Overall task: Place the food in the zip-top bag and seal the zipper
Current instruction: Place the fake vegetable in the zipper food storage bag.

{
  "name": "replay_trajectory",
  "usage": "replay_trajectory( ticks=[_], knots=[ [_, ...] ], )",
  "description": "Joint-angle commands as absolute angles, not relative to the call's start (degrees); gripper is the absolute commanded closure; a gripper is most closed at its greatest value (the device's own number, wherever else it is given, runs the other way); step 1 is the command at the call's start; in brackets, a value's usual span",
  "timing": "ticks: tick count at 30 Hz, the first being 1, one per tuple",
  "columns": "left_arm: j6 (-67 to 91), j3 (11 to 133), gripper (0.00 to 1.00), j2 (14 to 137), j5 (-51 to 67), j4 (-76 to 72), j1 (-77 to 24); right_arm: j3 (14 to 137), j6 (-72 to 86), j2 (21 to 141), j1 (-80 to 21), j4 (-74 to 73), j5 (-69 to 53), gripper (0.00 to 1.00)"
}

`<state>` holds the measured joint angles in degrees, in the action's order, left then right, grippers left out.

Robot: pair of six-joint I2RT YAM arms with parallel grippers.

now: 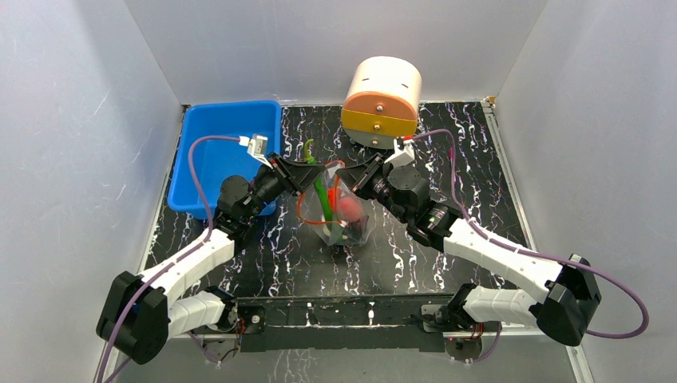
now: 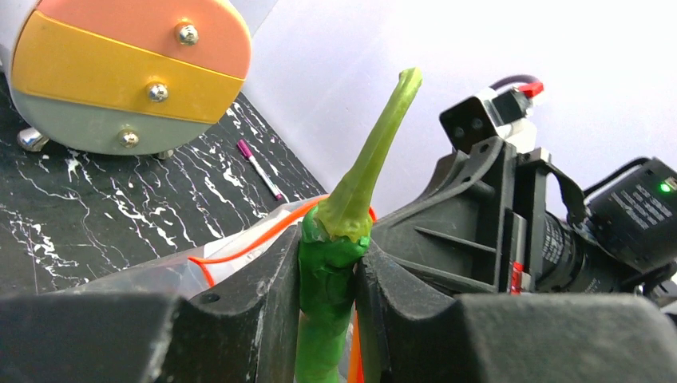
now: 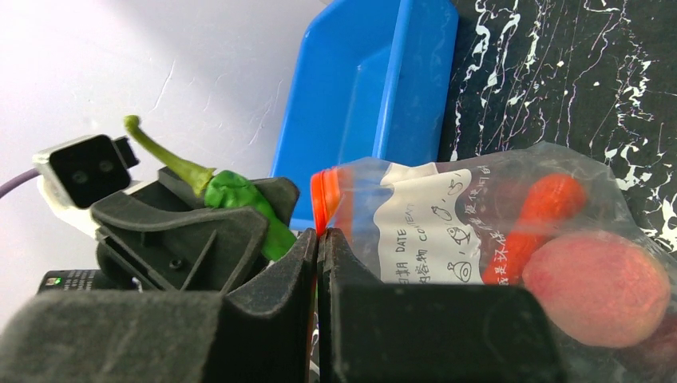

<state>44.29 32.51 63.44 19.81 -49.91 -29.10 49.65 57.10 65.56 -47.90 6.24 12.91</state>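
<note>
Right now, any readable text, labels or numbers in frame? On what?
"DATE": white label on the zip-top bag, right wrist view, after two Chinese characters, "日期".
"CO": next line down on the same label, the rest hidden.
Chinese line along the label's lower edge: too blurred to read.
Nothing else readable.

- Long toy pepper [image 2: 327,271]: bright green.
- Clear crinkly plastic bag [image 3: 511,167]: orange-red zipper strip [image 3: 326,199], white label [image 3: 423,231].
- Round toy fruit [image 3: 595,287] inside bag: pink-red.
- Plastic bin [image 1: 215,152] left of bag: blue.
- Tabletop [image 1: 495,175]: black, white-veined.
</note>
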Motion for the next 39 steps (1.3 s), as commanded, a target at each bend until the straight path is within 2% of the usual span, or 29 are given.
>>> replay_trajectory(
  ticks=[1,18,25,31,39],
  knots=[
    [50.04,30.28,0.99,65.11,16.03,-57.66,-29.47,49.31,57.3,64.12,-47.81,12.37,12.87,1.0],
    [54.0,25.48,1.0,68.48,9.21,-63.8,-32.8,49.49,59.67,66.05,-47.89,13.51,13.75,1.0],
    [48.49,27.3,1.0,63.77,3.2,-56.69,-32.96,49.02,60.11,65.11,-47.9,12.55,15.46,1.0],
    [46.94,28.59,1.0,64.01,2.54,-55.64,-33.06,49.66,58.1,64.04,-47.9,4.59,17.47,1.0],
    [48.76,28.96,1.0,65.95,5.14,-57.21,-33.68,56.94,50.18,64.95,-47.9,-15.76,18.34,0.74]
  ],
)
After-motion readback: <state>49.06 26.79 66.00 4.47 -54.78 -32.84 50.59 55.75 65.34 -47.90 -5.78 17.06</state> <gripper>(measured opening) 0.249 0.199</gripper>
